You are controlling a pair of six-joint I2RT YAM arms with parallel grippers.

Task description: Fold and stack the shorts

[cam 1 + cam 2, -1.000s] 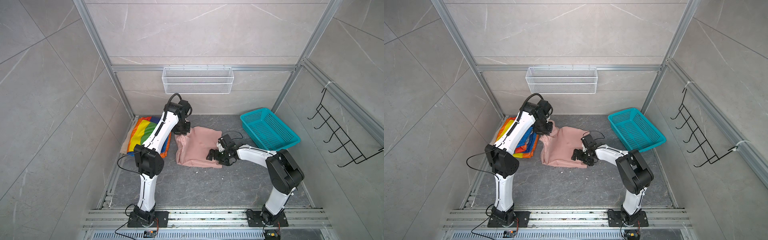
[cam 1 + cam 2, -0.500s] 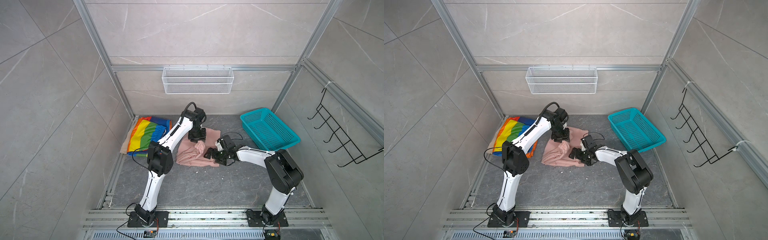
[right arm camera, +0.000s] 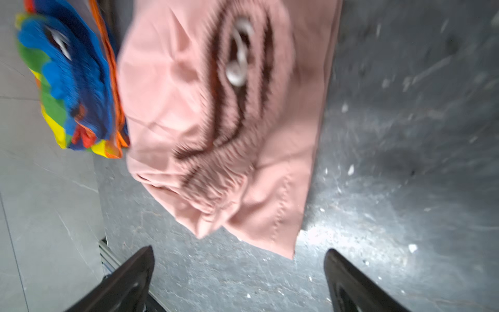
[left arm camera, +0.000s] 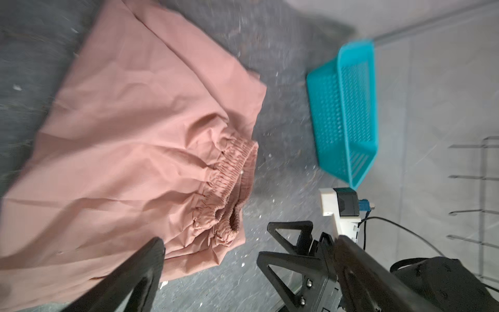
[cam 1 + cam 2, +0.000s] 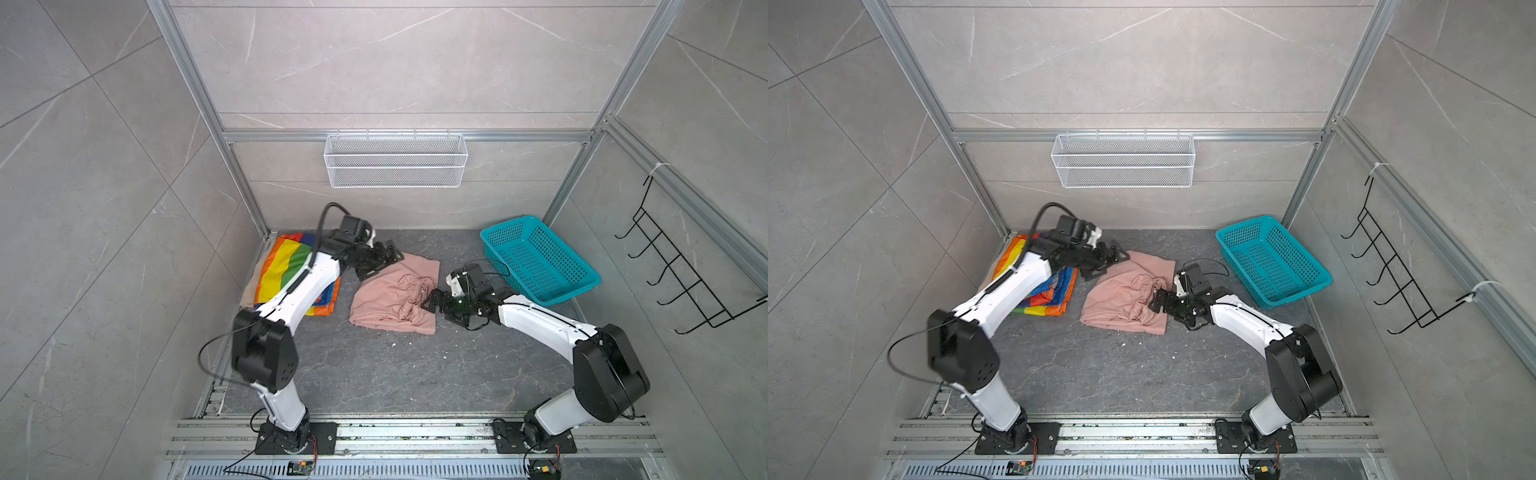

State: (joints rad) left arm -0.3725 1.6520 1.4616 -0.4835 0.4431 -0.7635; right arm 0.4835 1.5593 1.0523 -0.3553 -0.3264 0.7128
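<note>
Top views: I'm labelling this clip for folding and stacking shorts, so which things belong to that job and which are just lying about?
Part of the job: pink shorts, rainbow shorts, beige shorts showing from under the rainbow pair.

Lying about: teal basket, white wire shelf on the back wall, black hook rack on the side wall.

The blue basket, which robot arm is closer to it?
Right. The right arm lies just beside the basket, jaws open at the pink shorts. The left arm is across those shorts, over the rainbow shorts.
</note>
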